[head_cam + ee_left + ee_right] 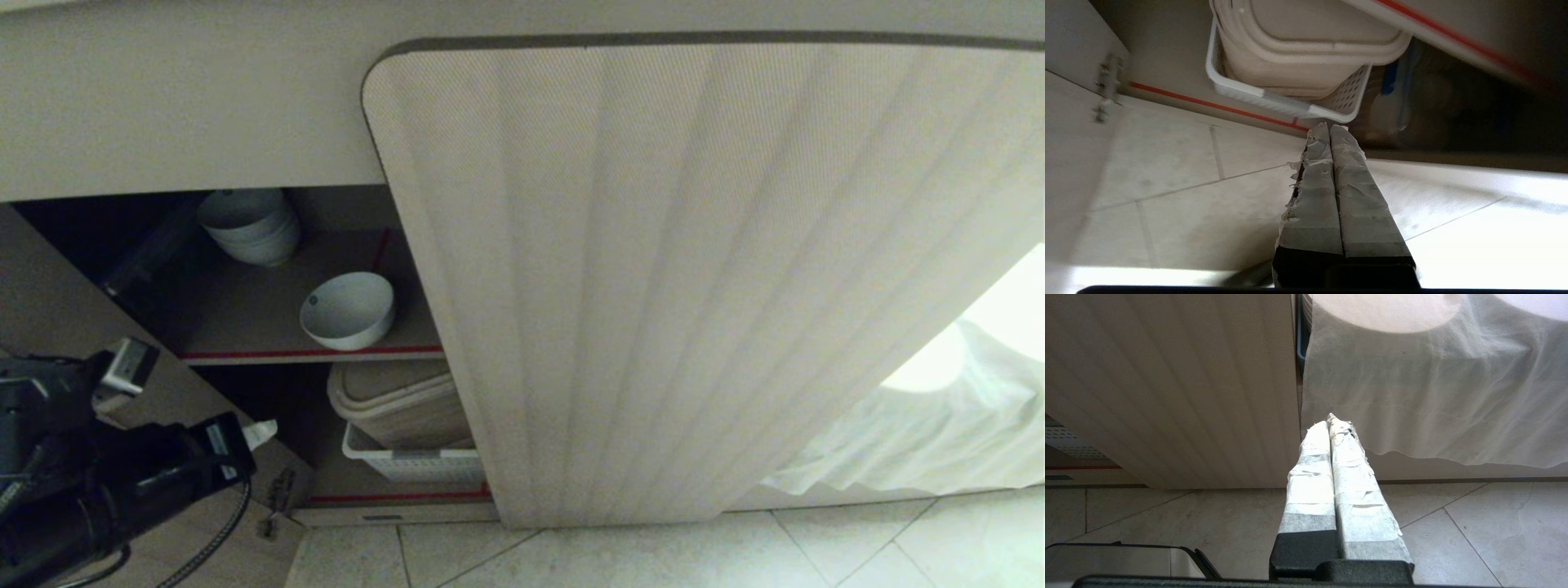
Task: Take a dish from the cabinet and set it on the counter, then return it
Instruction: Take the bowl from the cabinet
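The cabinet [653, 286] shows a pale fluted door, and its left side stands open. The dish [347, 310], a small white bowl, sits tilted near the front of the upper shelf, just behind the red-taped edge [310, 354]. My left gripper [260, 433] is low at the left, outside the opening, below and left of the dish, shut and empty. In the left wrist view its taped fingers [1314, 183] are pressed together and point at the lower shelf. My right gripper [1331, 422] is shut and empty, facing the fluted door. The counter is out of view.
A nested pile of white bowls [249, 224] stands at the back of the upper shelf. A white perforated basket [408, 465] with beige containers fills the lower shelf. The open door panel [49, 302] is at the left. A white cloth [914, 433] hangs at the right above the tiled floor [653, 555].
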`<state>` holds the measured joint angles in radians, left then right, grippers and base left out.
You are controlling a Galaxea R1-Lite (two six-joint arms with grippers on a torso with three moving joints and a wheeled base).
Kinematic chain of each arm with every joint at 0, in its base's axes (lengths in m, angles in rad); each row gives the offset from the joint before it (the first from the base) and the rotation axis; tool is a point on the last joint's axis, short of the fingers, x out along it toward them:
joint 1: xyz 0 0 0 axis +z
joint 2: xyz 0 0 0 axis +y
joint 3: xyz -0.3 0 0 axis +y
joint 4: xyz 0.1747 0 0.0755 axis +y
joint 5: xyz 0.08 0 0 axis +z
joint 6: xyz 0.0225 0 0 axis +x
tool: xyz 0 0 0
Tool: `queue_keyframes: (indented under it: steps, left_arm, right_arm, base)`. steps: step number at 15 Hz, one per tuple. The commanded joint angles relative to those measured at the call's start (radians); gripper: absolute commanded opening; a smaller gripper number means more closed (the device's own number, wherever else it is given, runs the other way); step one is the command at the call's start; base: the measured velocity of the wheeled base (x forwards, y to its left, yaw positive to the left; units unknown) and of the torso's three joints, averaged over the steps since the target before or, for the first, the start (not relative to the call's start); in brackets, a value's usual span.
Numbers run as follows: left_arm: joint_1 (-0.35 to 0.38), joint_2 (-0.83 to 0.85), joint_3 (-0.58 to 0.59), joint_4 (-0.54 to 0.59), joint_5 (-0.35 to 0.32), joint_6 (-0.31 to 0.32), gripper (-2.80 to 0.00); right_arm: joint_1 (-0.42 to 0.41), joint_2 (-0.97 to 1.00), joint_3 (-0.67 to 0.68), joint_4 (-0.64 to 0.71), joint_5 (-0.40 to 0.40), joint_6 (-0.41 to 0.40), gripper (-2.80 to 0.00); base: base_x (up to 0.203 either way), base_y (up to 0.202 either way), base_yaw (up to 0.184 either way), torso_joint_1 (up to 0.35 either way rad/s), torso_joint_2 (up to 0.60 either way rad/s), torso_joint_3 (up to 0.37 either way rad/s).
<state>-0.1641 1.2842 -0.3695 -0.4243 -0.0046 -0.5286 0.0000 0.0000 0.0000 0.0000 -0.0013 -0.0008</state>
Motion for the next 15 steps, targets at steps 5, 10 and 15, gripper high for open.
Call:
queue_keyframes:
  steps: [5, 10, 15]
  left_arm:
    - [-0.003, 0.035, -0.118, 0.106, 0.034, -0.188, -2.80]
    - [-0.003, 0.039, -0.148, 0.113, 0.067, -0.276, -2.80]
    - [-0.006, 0.096, -0.171, 0.111, 0.086, -0.355, -2.80]
  right_arm:
    - [0.000, 0.000, 0.000, 0.000, 0.000, -0.001, -2.80]
    - [0.000, 0.000, 0.000, 0.000, 0.000, -0.001, -2.80]
    - [0.000, 0.000, 0.000, 0.000, 0.000, -0.001, -2.80]
  base:
    - [0.000, 0.000, 0.000, 0.000, 0.00, 0.000]
    - [0.000, 0.000, 0.000, 0.000, 0.00, 0.000]
    - [0.000, 0.000, 0.000, 0.000, 0.00, 0.000]
